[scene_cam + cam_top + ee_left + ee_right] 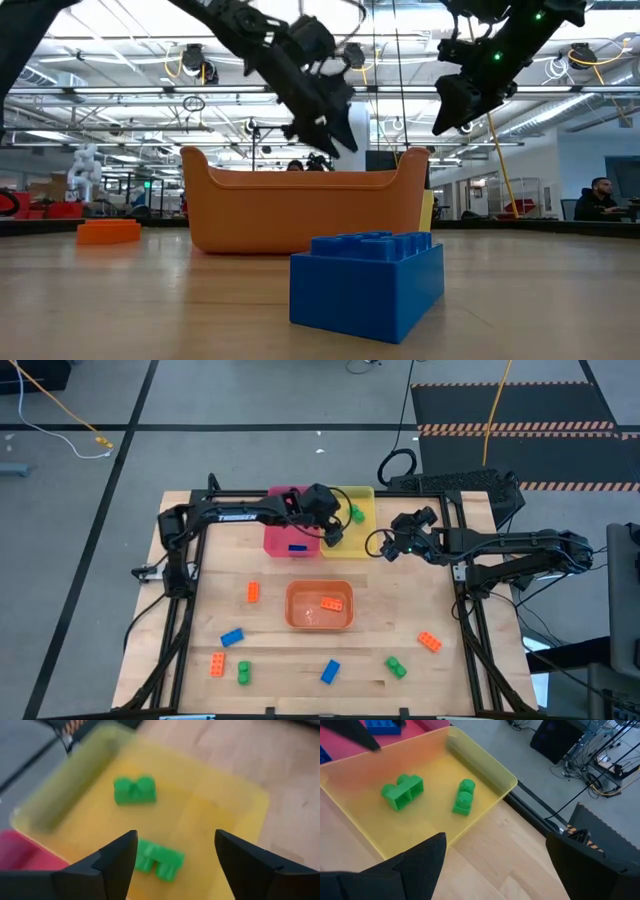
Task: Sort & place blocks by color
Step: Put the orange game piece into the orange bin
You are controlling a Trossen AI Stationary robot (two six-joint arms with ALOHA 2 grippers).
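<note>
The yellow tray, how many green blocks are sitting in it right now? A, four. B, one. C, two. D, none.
C: the right wrist view shows two green blocks lying apart on the floor of the yellow tray, and the left wrist view shows the same pair below the open left gripper.
</note>
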